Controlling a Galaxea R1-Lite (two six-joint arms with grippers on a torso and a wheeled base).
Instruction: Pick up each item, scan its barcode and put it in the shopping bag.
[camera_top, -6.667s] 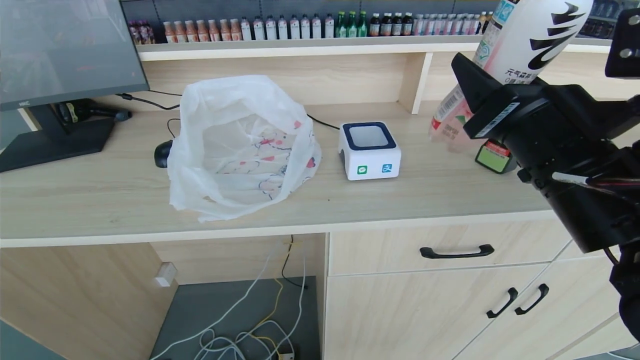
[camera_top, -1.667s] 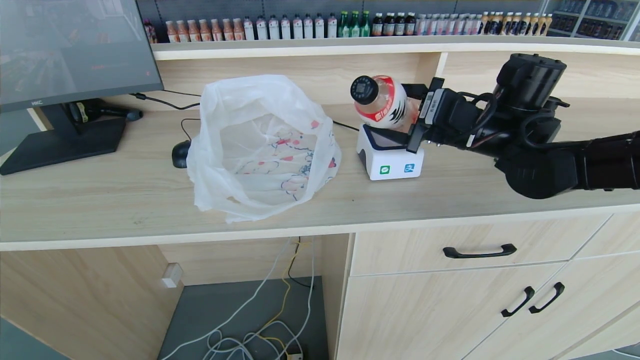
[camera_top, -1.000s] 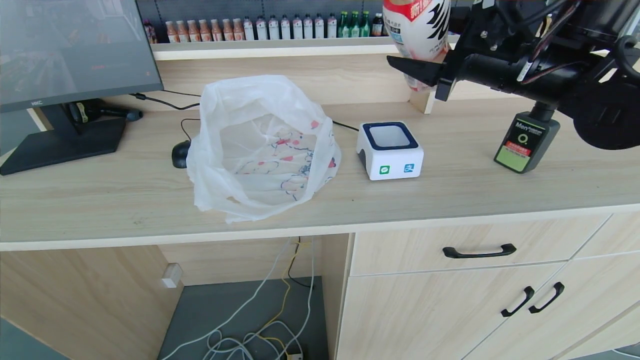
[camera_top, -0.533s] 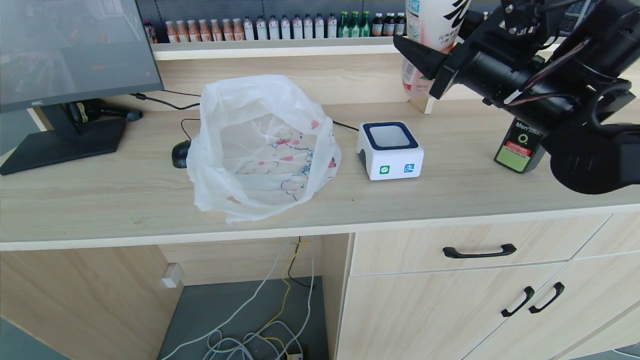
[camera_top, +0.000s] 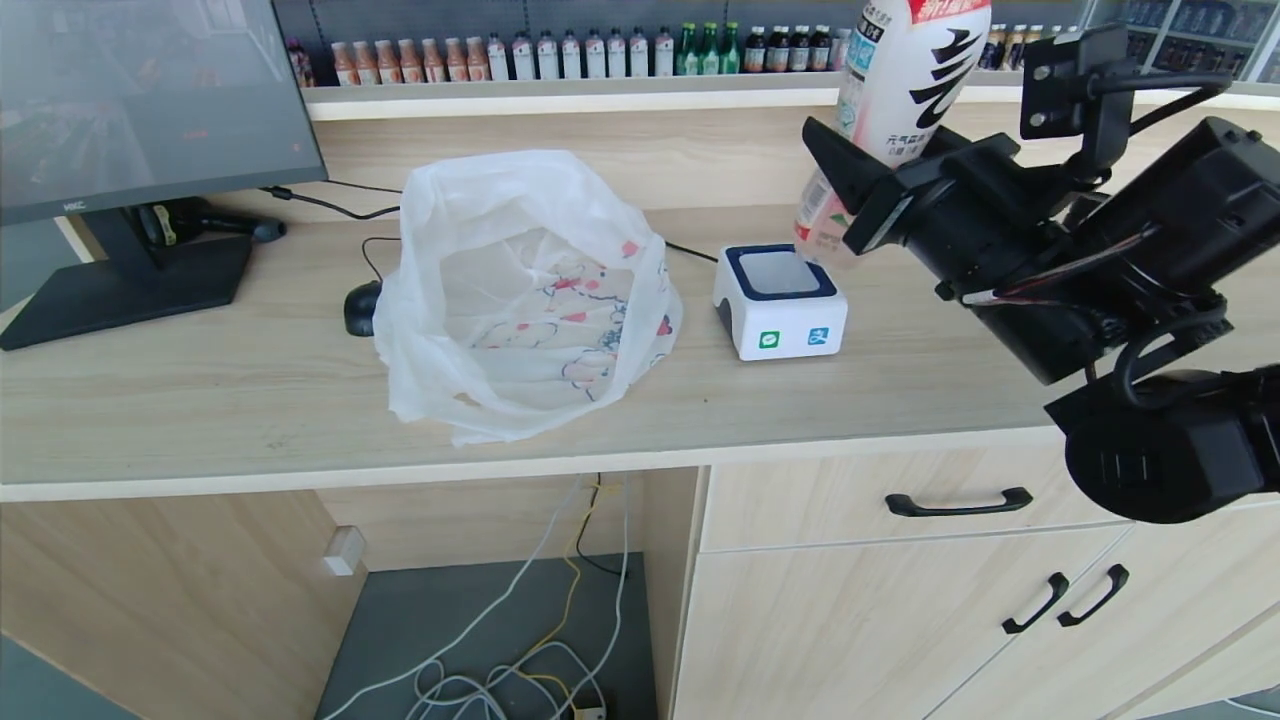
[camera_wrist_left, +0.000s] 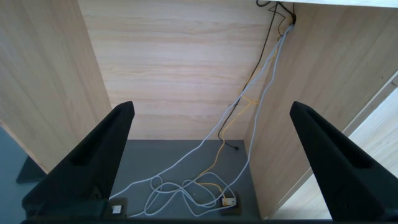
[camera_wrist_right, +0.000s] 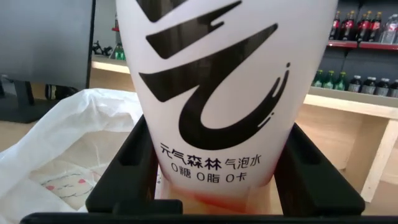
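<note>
The right gripper (camera_top: 868, 170) clamps its black, flat-sided fingers on a tall plastic bottle (camera_top: 895, 90), holding it off the pale wood-grain counter (camera_top: 200, 380), tilted a little. The bottle's smooth white sleeve carries bold black brush strokes, and its pink-tinted base hangs just above the far right corner of the scanner (camera_top: 780, 300), a small white cube with rounded edges and a dark-framed window on top. In the right wrist view the bottle (camera_wrist_right: 217, 93) sits wedged between the two sides of the gripper (camera_wrist_right: 217, 186). Left of the scanner, the shopping bag (camera_top: 520, 290) stands open on the counter, thin crinkled translucent plastic printed with small red and blue figures. A rounded black mouse (camera_top: 358, 308) lies beside the bag. The left gripper (camera_wrist_left: 211, 162) hangs below counter level with its tapered black fingers spread wide and nothing between them, above loose cables (camera_wrist_left: 199, 186) on a grey floor.
</note>
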